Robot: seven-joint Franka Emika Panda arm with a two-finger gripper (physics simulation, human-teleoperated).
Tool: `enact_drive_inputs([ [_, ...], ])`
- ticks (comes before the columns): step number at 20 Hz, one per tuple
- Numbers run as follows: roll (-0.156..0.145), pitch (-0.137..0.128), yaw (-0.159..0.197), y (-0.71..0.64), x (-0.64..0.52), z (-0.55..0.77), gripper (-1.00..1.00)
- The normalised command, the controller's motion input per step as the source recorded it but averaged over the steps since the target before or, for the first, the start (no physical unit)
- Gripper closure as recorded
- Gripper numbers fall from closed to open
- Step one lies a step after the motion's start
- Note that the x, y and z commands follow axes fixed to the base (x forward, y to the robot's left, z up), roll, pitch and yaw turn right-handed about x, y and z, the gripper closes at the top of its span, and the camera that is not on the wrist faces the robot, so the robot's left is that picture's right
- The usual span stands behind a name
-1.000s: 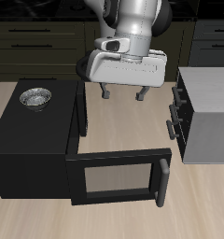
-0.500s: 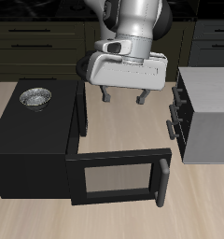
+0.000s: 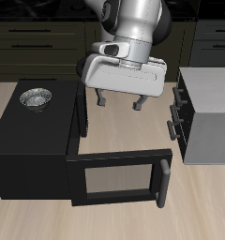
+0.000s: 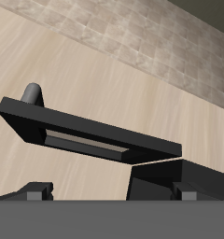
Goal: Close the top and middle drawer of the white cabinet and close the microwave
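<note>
**Empty gripper above the table, door open**

The microwave (image 3: 30,145) stands with its door (image 3: 119,178) swung wide toward the front edge. The gripper (image 3: 119,100) hangs between both units, fingers spread, touching nothing. The cabinet (image 3: 210,112) has its drawers (image 3: 180,117) shut.

The microwave (image 4: 184,182) is seen over the wooden table (image 4: 105,89), its black-framed door (image 4: 91,131) swung wide open with the greyish window along its underside and the handle's rounded end (image 4: 33,92) showing past the door's far edge.
</note>
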Motion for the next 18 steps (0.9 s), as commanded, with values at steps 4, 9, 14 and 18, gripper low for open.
enact_drive_inputs([
  [4,-0.001,-0.013,-0.025,0.02,0.06,0.02,-1.0],
  [9,-0.008,-0.035,-0.024,0.04,0.05,0.15,-1.0],
  [14,-0.005,-0.039,-0.018,0.04,0.06,0.16,-1.0],
  [18,-0.008,-0.025,-0.052,0.02,0.11,0.14,-1.0],
])
